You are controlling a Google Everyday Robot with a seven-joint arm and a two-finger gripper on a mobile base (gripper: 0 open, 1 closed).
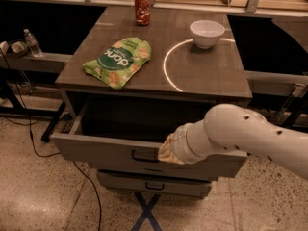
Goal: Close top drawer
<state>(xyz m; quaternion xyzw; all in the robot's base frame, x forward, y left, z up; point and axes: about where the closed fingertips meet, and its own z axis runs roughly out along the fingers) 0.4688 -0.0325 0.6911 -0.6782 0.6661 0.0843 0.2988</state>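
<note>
The top drawer (101, 150) is a wide grey drawer, pulled partly out of the cabinet, its dark box interior showing. A small black bar handle (144, 156) sits at the middle of its front. My gripper (162, 154) is at the end of the white arm (240, 134) that reaches in from the right. It is pressed against the drawer front right beside the handle. The fingertips show left of the arm's wrist.
On the cabinet top (211, 76) lie a green snack bag (118, 61), a red soda can (142, 9) and a white bowl (207, 33). A lower drawer (154, 184) sits under the top one. A cable (33, 143) runs over the floor at left.
</note>
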